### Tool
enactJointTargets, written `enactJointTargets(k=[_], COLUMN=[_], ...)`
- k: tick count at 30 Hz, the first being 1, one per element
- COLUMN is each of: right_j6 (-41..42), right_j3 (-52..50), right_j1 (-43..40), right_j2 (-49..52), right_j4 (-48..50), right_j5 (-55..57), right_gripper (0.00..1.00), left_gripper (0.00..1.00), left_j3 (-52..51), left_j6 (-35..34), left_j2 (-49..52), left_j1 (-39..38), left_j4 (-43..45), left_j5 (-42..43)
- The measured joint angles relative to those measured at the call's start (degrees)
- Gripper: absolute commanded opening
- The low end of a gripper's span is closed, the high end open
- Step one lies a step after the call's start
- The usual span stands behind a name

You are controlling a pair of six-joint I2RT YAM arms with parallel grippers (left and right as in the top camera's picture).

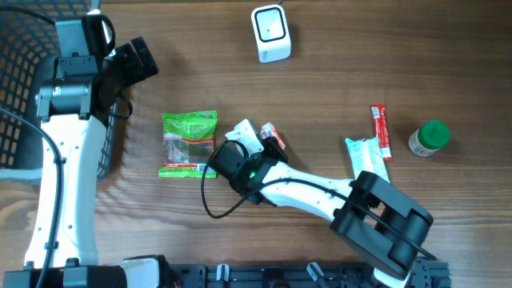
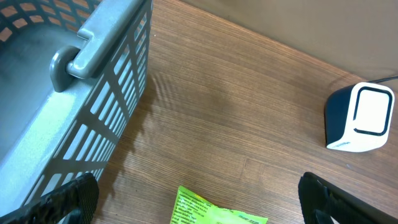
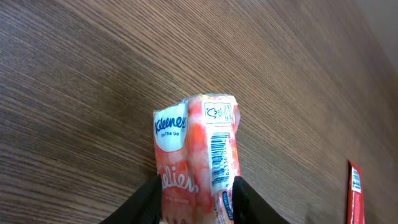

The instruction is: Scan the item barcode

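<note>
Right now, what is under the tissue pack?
Wooden table shows all around the tissue pack. The spot directly beneath is covered by the pack itself, so whether anything lies there cannot be seen.

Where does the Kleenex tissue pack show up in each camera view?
Overhead: Kleenex pack near centre, right of the green snack bag.
Left wrist: not in it.
Right wrist: pack at bottom centre, barcode visible.
Shared landmark: red sachet, right of the pack in both.
</note>
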Motion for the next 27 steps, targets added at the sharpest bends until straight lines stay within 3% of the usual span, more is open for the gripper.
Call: enactJointTargets(k=[2, 4, 5, 9, 12, 17, 20, 22, 23, 24, 25, 27], right_j6=[0.15, -0.17, -1.05, -5.16, -6.05, -8.00, -8.48, -8.96, -8.85, -8.85, -8.94, -9.09], right_j3=[0.02, 0.90, 1.49, 4.22, 4.26, 4.26, 4.26, 4.26, 4.26, 4.26, 4.26, 4.24], right_j1=[-0.35, -1.70, -2.51, -12.76, -19.37, -20.26, -20.26, -20.26, -20.26, -20.26, -20.26, -20.26], right_j2=[-0.33, -3.52, -5.27, -15.39, -13.55, -7.54, -4.20, -3.69, -3.69, -3.69, -3.69, -3.69], right_j4=[0.17, 0.13, 0.13, -5.25, -9.55, -9.11, -8.96, -8.79, -8.48, -8.50, -8.48, -8.37], right_j5=[-1.03, -4.24, -6.71, -25.55, -38.10, -48.13, -48.39, -48.39, -48.37, -48.37, -48.33, -48.33], right_gripper=[0.46, 0.70, 0.72, 0.72, 0.73, 0.70, 0.35, 0.34, 0.24, 0.24, 0.47, 0.50], left_gripper=[1.00, 1.00, 1.00, 1.00, 1.00, 1.00, 1.00, 1.00, 1.00, 1.00, 1.00, 1.00], left_j3=[0.00, 0.00, 0.00, -0.02, -0.02, 0.00, -0.02, 0.00, 0.00, -0.02, 0.00, 0.00], left_j6=[0.00, 0.00, 0.00, 0.00, 0.00, 0.00, 0.00, 0.00, 0.00, 0.00, 0.00, 0.00], left_j2=[0.00, 0.00, 0.00, 0.00, 0.00, 0.00, 0.00, 0.00, 0.00, 0.00, 0.00, 0.00], left_j1=[0.00, 0.00, 0.00, 0.00, 0.00, 0.00, 0.00, 0.00, 0.00, 0.00, 0.00, 0.00], left_j4=[0.00, 0.00, 0.02, 0.00, 0.02, 0.02, 0.00, 0.00, 0.00, 0.00, 0.00, 0.00], left_j5=[0.00, 0.00, -0.02, 0.00, -0.02, 0.00, 0.00, 0.00, 0.00, 0.00, 0.00, 0.00])
